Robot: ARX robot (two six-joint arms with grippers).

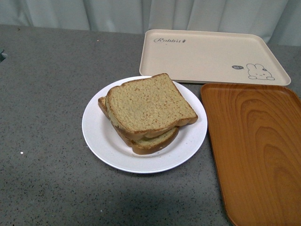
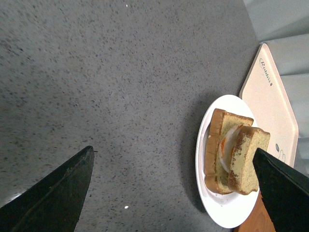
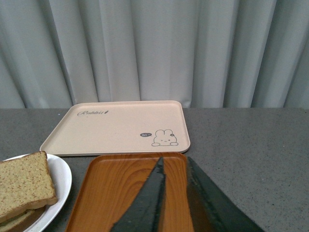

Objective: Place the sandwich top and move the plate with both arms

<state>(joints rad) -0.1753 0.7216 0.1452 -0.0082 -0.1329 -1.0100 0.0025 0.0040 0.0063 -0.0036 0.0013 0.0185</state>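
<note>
Left pincer (image 2: 172, 149): I read its two fingers spread wide, gripping nothing and hanging above the bare grey table (image 1: 47, 94). Right pincer (image 3: 175, 162): its fingers are drawn almost together, with only a thin slit between them and nothing in it. It sits over the wooden tray (image 1: 256, 150). I cannot tell whether it touches the tray. Neither arm shows in the front view.

Count:
- Bread slices: two. The top slice (image 1: 148, 106) lies plain face up on the lower slice (image 1: 155, 141), turned slightly askew.
- Egg (image 2: 224, 147): one, seen from the left wrist as white and orange between the slices.
- Plate (image 1: 101, 141): one, white and round, carrying the whole stack. It stands on the table just beside the wooden tray.
- Trays: two. The beige rabbit tray (image 1: 207, 56) lies behind the plate.
</note>
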